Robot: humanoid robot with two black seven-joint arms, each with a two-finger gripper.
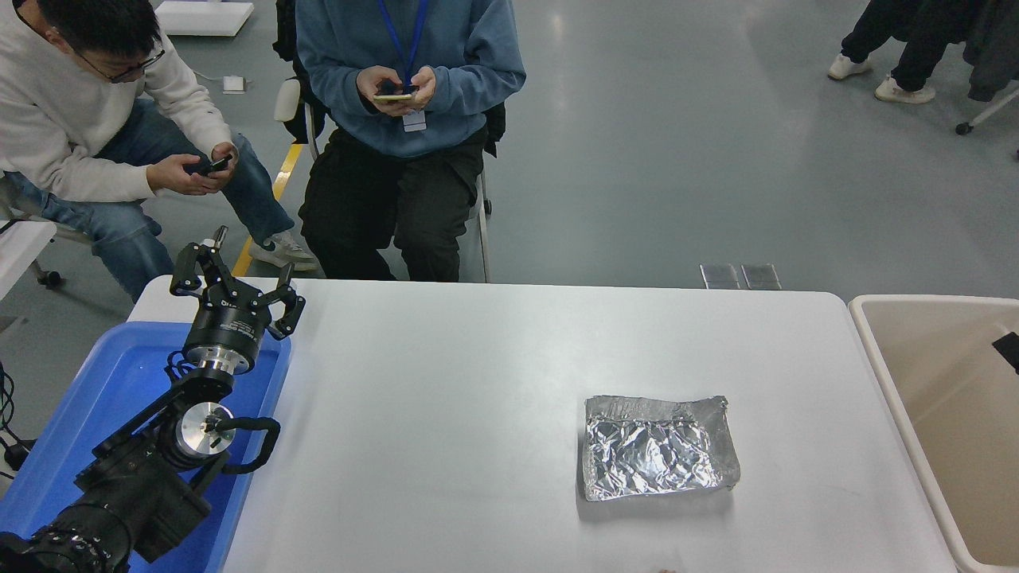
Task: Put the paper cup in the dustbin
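Observation:
The paper cup is not in view. The dustbin [884, 374], a large beige bin with a thick pale rim, stands against the table's right end and runs out of the picture. Only a small black piece of my right arm [1008, 351] pokes in from the right edge, above the bin's inside; its gripper does not show. My left gripper [237, 285] is parked at the lower left over a blue tray, open and empty.
A crinkled silver foil tray [657, 447] lies on the white table [446, 414], right of centre. The blue plastic tray [119, 382] sits at the table's left end under my left arm. Two people sit at the far side, holding phones.

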